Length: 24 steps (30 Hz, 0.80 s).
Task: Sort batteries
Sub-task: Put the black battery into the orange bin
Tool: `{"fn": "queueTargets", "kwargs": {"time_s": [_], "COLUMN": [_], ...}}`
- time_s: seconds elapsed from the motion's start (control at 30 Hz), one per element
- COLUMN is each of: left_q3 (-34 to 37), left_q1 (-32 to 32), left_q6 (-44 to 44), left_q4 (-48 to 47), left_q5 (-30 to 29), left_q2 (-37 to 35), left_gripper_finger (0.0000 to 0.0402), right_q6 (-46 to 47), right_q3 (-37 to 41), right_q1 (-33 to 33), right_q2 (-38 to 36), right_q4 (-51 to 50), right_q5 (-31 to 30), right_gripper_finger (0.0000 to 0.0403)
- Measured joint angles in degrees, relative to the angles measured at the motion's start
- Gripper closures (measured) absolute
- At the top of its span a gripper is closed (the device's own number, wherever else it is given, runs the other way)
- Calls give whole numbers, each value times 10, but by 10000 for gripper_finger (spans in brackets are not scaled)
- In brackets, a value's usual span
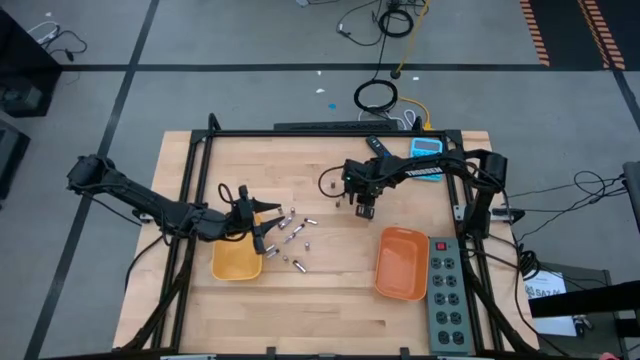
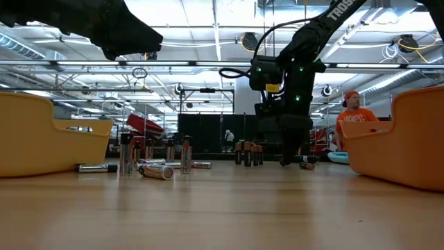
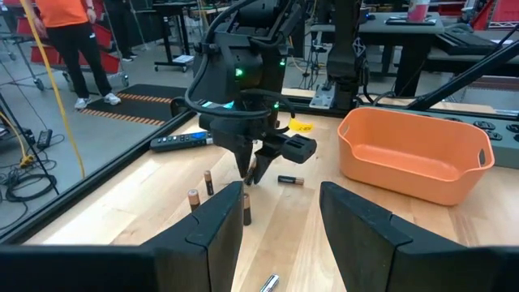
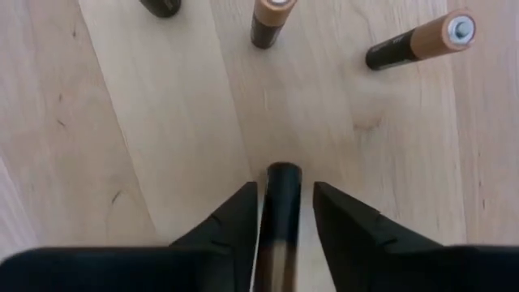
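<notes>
Silvery batteries [image 1: 292, 240] lie and stand on the wood just right of the yellow tray [image 1: 235, 262]. My left gripper [image 1: 262, 230] hovers open over that tray's right rim, and its fingers frame the table in the left wrist view [image 3: 280, 231]. Small dark batteries with copper bands [image 3: 209, 182] stand near the table's middle, and one lies flat [image 3: 290, 179]. My right gripper [image 1: 365, 208] points down among them, open around one dark battery [image 4: 281, 215]. The orange tray [image 1: 402, 262] sits to the right. My right gripper has a dark, copper-banded battery [image 4: 281, 203] between its two open fingers [image 4: 239, 219], coming from above and pointing down. The battery runs along the fingers, and its dark end [image 4: 284, 172] sticks out past the tips toward the wood. Whether that end touches the table cannot be told.
A grey power strip [image 1: 445, 295] lies at the table's right edge beside the orange tray. A blue calculator [image 1: 425, 148] and a dark pen-like device [image 1: 377, 146] lie at the far edge. Beyond the table a person in orange [image 2: 354, 114] shows.
</notes>
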<state>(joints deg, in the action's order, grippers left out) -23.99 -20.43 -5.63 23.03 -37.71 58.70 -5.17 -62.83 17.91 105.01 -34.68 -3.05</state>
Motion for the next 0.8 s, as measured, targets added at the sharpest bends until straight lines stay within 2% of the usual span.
{"fn": "queueTargets", "kwargs": {"time_s": [0.13, 0.57, 0.67, 0.8], "left_q3": [0, 0, 0, 0], "left_q1": [0, 0, 0, 0], "left_q6": [0, 0, 0, 0], "left_q4": [0, 0, 0, 0], "left_q5": [0, 12, 13, 13], "left_q2": [0, 0, 0, 0], "left_gripper_finger": [227, 227, 227, 227], "right_q6": [0, 10, 13, 15], "right_q3": [0, 7, 22, 42], "right_q1": [0, 1, 1, 1], "right_q2": [0, 0, -3, -4], "right_q4": [1, -40, -28, -16], "right_q5": [0, 3, 6, 14], "right_gripper_finger": [276, 299, 319, 374]}}
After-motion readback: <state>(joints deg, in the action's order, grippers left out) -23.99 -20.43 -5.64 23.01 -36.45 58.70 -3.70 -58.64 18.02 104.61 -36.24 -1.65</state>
